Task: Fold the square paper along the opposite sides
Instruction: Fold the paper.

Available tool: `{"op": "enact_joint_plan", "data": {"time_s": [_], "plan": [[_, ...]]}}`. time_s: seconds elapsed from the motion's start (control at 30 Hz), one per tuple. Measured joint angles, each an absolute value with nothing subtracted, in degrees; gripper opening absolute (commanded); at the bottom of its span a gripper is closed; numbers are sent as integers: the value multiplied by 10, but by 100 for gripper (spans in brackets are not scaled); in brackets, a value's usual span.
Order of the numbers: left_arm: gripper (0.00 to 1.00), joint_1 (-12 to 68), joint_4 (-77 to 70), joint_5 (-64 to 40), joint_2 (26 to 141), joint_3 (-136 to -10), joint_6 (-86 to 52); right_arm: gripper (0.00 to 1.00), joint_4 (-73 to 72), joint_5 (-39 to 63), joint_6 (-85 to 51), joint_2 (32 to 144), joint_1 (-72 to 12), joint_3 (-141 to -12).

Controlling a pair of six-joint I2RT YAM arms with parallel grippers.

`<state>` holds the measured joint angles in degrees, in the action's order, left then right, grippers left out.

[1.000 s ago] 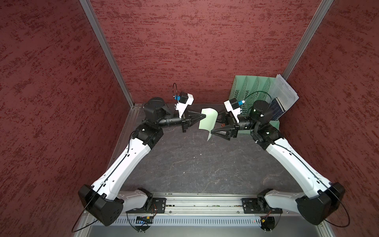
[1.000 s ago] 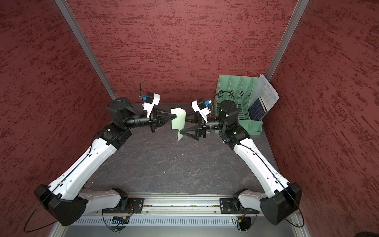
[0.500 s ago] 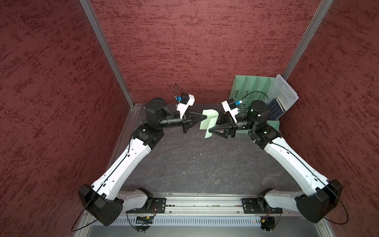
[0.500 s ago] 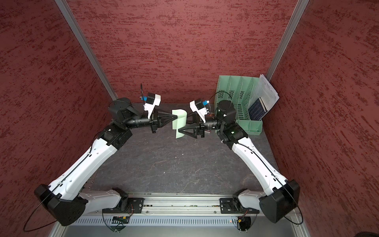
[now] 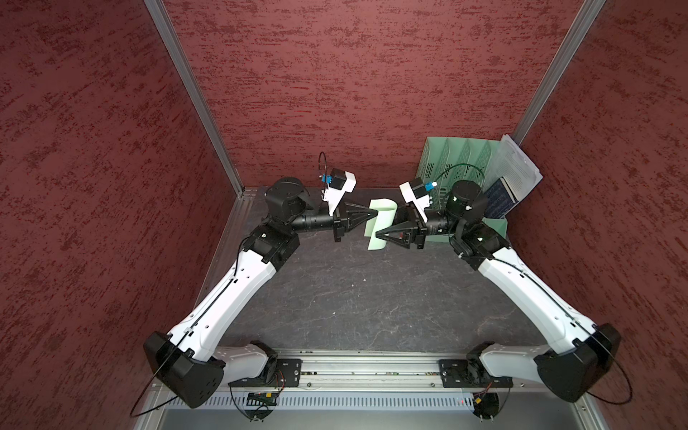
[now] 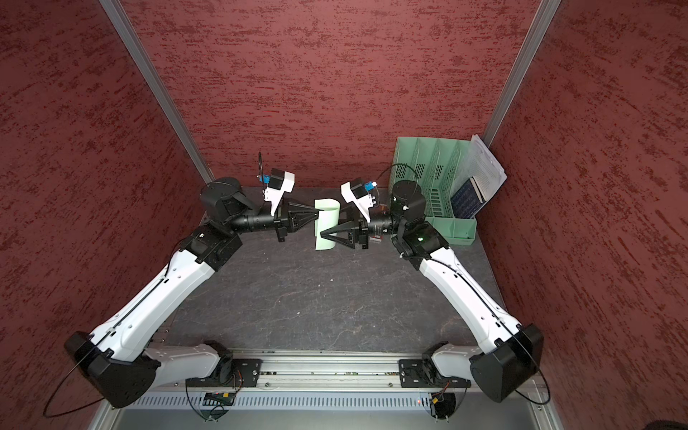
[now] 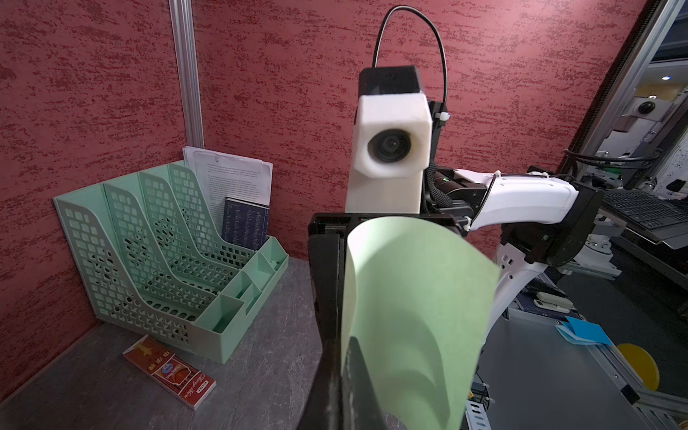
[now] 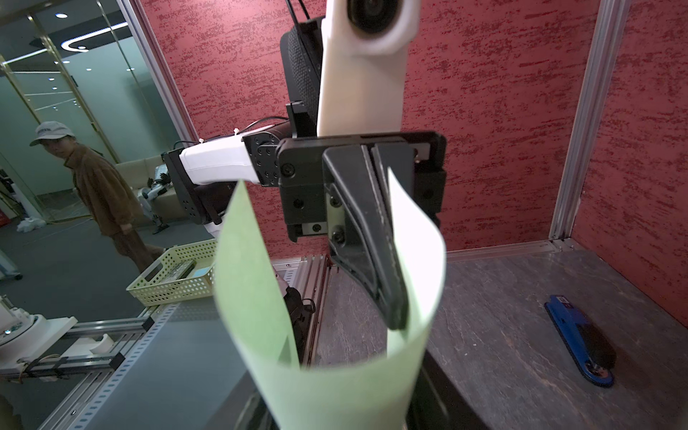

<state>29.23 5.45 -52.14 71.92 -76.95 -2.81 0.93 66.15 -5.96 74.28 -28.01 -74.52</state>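
Observation:
The square paper [image 5: 381, 219] [image 6: 327, 219], a pale green sheet, hangs in the air at the back of the table, bent into a U. My left gripper [image 5: 374, 214] [image 6: 318, 213] is shut on one edge of it. The left wrist view shows the sheet [image 7: 417, 298] pinched between those fingers [image 7: 337, 387]. My right gripper [image 5: 376, 233] [image 6: 322, 234] faces it from the other side. In the right wrist view its jaws [image 8: 342, 407] stand partly closed on either side of the paper's bend [image 8: 335, 387], and the sheet hides most of them.
A green file organiser [image 5: 458, 167] stands at the back right with white printed sheets [image 5: 515, 167] and a dark blue booklet [image 5: 500, 201] in it. A red box [image 7: 169, 370] lies in front of it. A blue stapler [image 8: 580, 338] lies near the left wall. Red walls stand close behind.
My right gripper has stayed nearly in place and its jaws have narrowed around the paper. The sheet has curled from a loose flap into a tight U. The left gripper has kept still.

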Motion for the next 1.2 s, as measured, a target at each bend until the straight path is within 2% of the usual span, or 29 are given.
{"op": "enact_joint_plan", "data": {"time_s": [0.37,1.2], "plan": [[0,293,56,-521,721,-773,-26,45,34,653,-44,754,-289,-745],[0,296,56,-519,721,-773,-20,42,33,637,-41,742,-290,-745]]}}
